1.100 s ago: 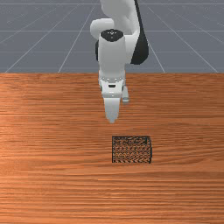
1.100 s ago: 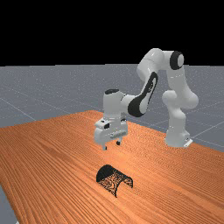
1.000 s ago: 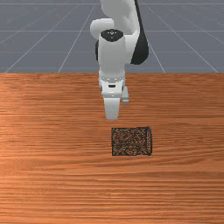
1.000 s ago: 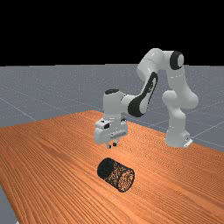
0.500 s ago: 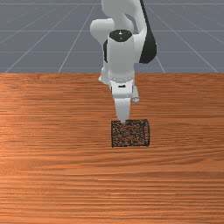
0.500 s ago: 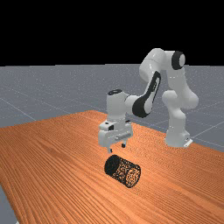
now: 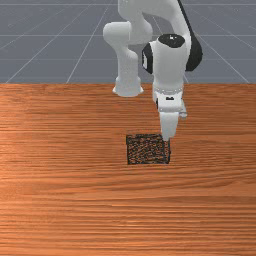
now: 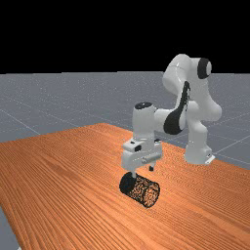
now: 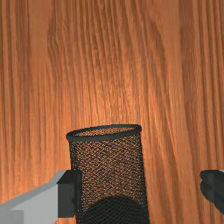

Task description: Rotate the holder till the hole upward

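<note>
The tabletop (image 7: 60, 205) is orange-brown grained wood and bears one black mesh holder (image 7: 145, 151) lying on its side.

Bent arm (image 8: 173, 119), gripper (image 8: 142, 172) pointing down, fingers (image 9: 69, 193) (both dark-tipped) spread wide

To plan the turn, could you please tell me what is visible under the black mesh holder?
Under the black mesh holder, the orange-brown wooden table shows through the mesh. The dark closed end covers what is beyond it; that part I cannot see.
</note>
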`<state>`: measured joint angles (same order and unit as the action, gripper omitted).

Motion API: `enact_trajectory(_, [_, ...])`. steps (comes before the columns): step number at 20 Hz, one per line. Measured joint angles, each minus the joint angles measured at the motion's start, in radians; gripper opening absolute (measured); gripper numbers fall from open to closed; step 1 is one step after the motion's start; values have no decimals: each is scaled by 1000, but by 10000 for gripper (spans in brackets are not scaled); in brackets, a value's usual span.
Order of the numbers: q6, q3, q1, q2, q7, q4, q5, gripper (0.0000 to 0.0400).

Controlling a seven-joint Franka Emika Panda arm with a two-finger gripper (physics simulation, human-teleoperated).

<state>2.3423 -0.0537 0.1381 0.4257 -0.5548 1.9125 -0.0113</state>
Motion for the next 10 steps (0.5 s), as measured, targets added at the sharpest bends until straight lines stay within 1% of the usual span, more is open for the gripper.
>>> enact_trajectory(4, [-11, -8, 53, 24, 94, -38, 8, 400])
enact_trajectory(5, [4, -51, 26, 29, 7, -38, -52, 400])
enact_trajectory(6, [3, -56, 37, 36, 21, -48, -52, 400])
enact_trajectory(7, [-6, -48, 57, 41, 50, -59, -27, 400])
enact_trajectory(8, [-7, -51, 63, 44, 57, -65, -28, 400])
enact_trajectory(9, [-51, -38, 83, 58, 89, -96, 2, 400])
enact_trajectory(10, [-109, -44, 81, 95, 82, -149, -8, 400])
